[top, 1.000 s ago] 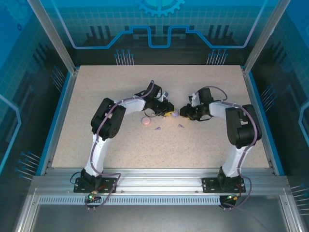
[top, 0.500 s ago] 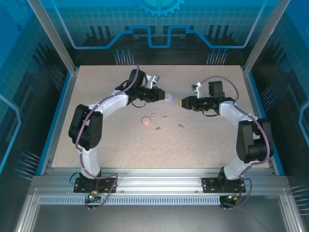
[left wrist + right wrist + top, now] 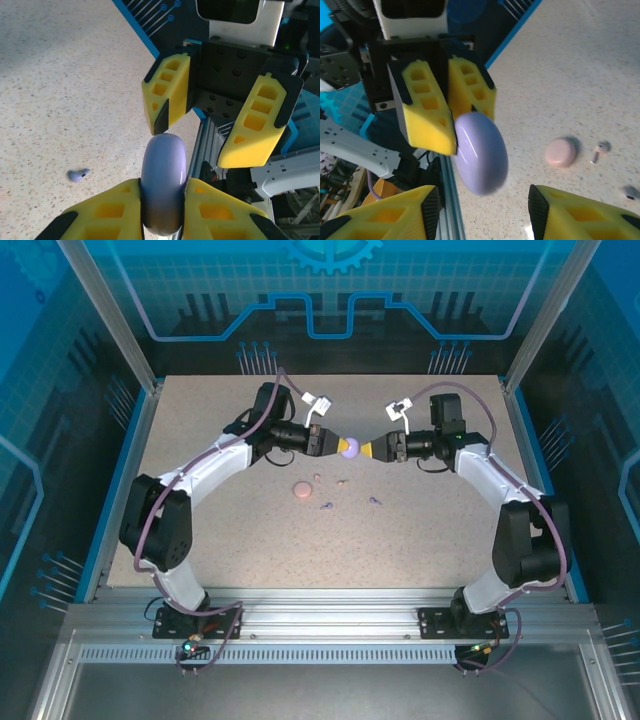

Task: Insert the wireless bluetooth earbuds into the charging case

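My left gripper [image 3: 340,445] is shut on a round purple charging case [image 3: 349,447], held on edge above the table and closed [image 3: 163,170]. My right gripper [image 3: 368,450] faces it tip to tip, open, one fingertip [image 3: 161,120] just short of the case's rim. In the right wrist view the case [image 3: 480,152] hangs before my open right gripper [image 3: 482,200], clear of both pads. On the table lie two purple earbuds [image 3: 326,505] [image 3: 375,501] and two pale pink ones [image 3: 318,477] [image 3: 340,481]. One purple bud [image 3: 77,175] shows below the left wrist.
A closed pink round case [image 3: 301,490] lies on the speckled table [image 3: 179,439], left of the loose buds, and also shows in the right wrist view [image 3: 560,152]. Blue rails edge the table at left [image 3: 120,480] and right.
Both arms rose and swung toward the back of the table. The left gripper lifted the purple case off the surface. The right gripper opened and turned to face the case.
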You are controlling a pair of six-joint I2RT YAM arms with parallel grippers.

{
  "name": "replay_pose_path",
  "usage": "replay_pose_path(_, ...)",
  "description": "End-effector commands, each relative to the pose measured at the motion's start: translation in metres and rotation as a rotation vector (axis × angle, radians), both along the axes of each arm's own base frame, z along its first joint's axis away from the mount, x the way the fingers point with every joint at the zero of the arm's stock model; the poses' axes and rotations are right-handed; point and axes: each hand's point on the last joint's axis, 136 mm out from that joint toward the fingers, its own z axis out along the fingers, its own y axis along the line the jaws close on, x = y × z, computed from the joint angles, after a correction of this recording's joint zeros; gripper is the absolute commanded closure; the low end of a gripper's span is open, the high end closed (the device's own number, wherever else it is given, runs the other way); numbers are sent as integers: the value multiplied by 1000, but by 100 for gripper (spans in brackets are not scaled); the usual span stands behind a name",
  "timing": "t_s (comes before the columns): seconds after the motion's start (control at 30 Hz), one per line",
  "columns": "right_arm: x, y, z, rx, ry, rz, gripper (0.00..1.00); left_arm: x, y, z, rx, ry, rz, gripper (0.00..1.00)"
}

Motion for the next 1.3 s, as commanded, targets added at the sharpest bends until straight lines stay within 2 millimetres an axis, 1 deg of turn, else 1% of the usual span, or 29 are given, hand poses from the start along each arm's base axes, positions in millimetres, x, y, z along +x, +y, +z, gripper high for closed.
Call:
replay_pose_path(0.0,-15,10,23,42,-47,84,47,-20,-5,22,-49,-86,-85,89)
replay_pose_path(0.2,-20,17,27,47,-57,119,51,-25,-8,30,-57,-109,-101,89)
replay_pose_path(0.47,-27,21,30,58,-59,150,64,-23,-9,33,-59,-115,-92,89)
replay_pose_path(0.7,-30,23,31,62,-57,163,66,-22,-11,31,-58,-112,-91,89)
replay_pose_path(0.83,-29,23,32,58,-59,161,75,-22,-11,32,-58,-116,-88,89)
replay_pose_path(0.87,-29,23,32,56,-62,159,77,-21,-11,32,-58,-114,-85,87)
replay_pose_path(0.9,-28,23,33,53,-64,154,79,-21,-11,32,-58,-115,-84,83)
replay_pose_path(0.97,-27,22,34,49,-68,141,81,-20,-11,32,-55,-112,-75,68)
replay_pose_path(1.1,-22,19,39,53,-82,110,84,-19,-10,34,-65,-106,-56,51)
replay_pose_path(1.2,-20,15,45,64,-91,88,85,-19,-8,41,-91,-110,-36,43)
replay_pose_path(1.27,-20,13,49,68,-100,78,85,-19,-7,47,-113,-116,-26,41)
